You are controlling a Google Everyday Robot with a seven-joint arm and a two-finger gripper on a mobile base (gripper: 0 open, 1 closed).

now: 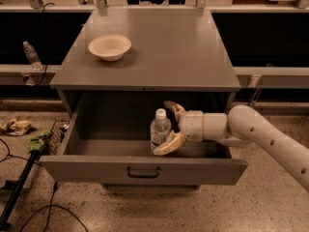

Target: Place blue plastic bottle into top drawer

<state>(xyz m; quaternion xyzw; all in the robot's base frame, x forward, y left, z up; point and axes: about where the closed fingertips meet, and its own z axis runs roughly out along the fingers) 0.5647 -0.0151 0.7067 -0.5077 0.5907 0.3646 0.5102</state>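
The blue plastic bottle, clear with a white cap and a pale label, stands upright inside the open top drawer, right of its middle near the front panel. My gripper reaches in from the right inside the drawer. Its fingers are spread open, one behind the bottle's cap and one low in front of its base, so the bottle stands between them without being clamped. The white arm runs off to the right edge.
A cream bowl sits on the grey cabinet top at the back left. A slim clear bottle stands on the ledge at far left. Cables, a black pole and litter lie on the floor at left.
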